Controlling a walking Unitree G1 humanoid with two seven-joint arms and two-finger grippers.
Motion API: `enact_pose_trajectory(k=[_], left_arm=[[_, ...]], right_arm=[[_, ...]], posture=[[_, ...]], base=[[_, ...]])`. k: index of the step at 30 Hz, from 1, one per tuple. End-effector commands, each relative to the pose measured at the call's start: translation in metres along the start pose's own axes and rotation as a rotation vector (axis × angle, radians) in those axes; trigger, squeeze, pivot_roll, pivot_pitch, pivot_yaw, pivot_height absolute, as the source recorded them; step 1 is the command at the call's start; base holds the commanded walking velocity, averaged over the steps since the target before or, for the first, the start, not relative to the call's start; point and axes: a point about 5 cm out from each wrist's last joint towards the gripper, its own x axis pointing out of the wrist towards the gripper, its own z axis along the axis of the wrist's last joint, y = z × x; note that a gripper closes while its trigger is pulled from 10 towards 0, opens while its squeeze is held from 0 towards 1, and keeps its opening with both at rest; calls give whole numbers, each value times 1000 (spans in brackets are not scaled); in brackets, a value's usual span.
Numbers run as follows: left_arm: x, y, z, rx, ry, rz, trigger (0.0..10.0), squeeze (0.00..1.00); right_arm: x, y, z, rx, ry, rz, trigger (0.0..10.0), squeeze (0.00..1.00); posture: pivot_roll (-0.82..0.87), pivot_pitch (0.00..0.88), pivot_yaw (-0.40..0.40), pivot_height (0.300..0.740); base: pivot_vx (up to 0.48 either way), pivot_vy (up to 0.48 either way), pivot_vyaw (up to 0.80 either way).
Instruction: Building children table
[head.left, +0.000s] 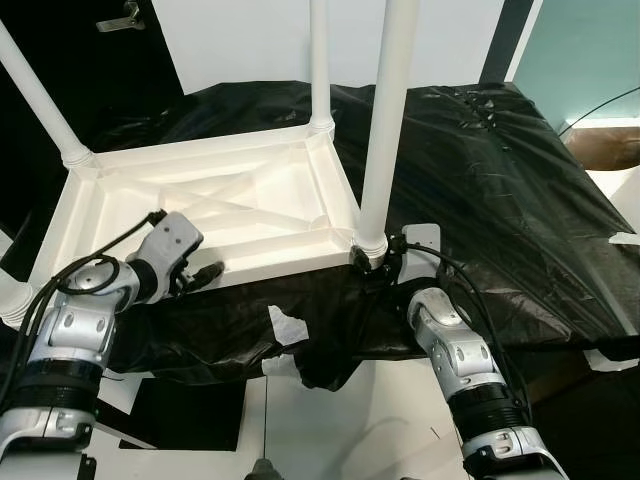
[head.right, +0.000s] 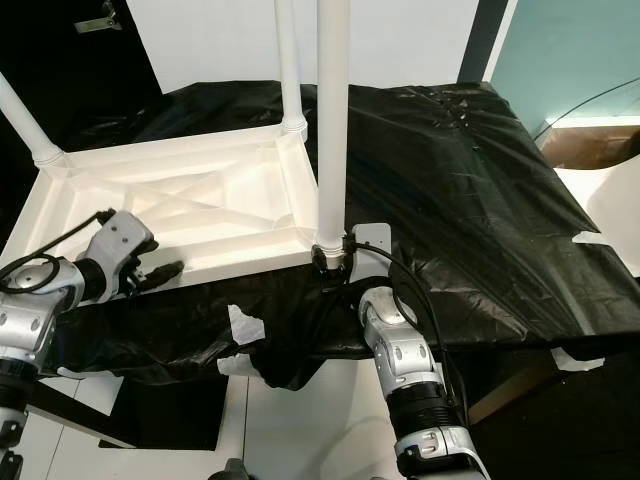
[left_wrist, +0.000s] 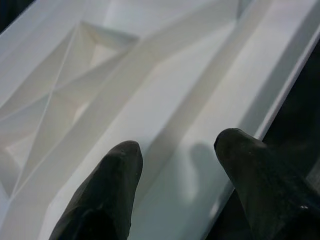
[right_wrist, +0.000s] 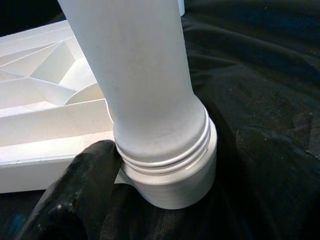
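Right end effector (head.left: 372, 262) clamped at the base of the near-right leg (head.left: 385, 120), moulded rings showing, apparently not fully seated. Left end effector (head.left: 205, 272), fingers apart, hovered over the upturned tabletop's (head.left: 240, 205) near rim. Tabletop lay on black-covered bench (head.left: 500, 180). Other legs looked fitted.

upside-down white tabletop (head.left: 250, 215) hogging centre-left, four upright legs blocking its corners, near-right leg (head.left: 385, 130) dead centre, roomy ribbed middle between them, bare black sheet (head.left: 510, 190) open at right
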Motion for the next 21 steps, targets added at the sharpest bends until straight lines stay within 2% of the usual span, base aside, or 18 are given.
enact_pose_trajectory(k=[1,4,5,6,13,17,20,21], left_arm=[[-4,7,1,-79,-44,-20,10000,0],[-6,8,1,-88,-62,-37,10000,0],[-8,5,-4,-95,-56,-93,10000,0],[-8,5,-4,-95,-56,-93,10000,0],[-10,-7,-21,-76,23,-240,10000,0],[-10,-7,-22,-98,23,-258,10000,0],[-10,-6,-33,-44,113,-250,10000,0],[-10,-6,-33,-44,113,-250,10000,0]], right_arm=[[-5,-6,-5,19,22,-33,10000,0],[-6,-7,-5,17,23,-38,10000,0],[-10,-9,-7,5,32,-34,10000,0],[-10,-9,-7,5,32,-34,10000,0],[-10,-12,-6,-7,41,-35,10000,0],[-10,-9,-4,-6,38,-31,10000,0],[-11,-9,-4,-5,39,-34,10000,0],[-11,-9,-4,-5,39,-34,10000,0]], posture=[[34,37,48,740],[34,42,47,740],[32,45,42,740],[32,45,42,740],[34,48,39,740],[30,53,40,740],[29,54,40,740],[29,54,40,740]], base=[[0,0,0],[0,0,0],[0,0,0],[0,0,0],[0,0,0],[0,0,0],[0,0,0],[0,0,0]])
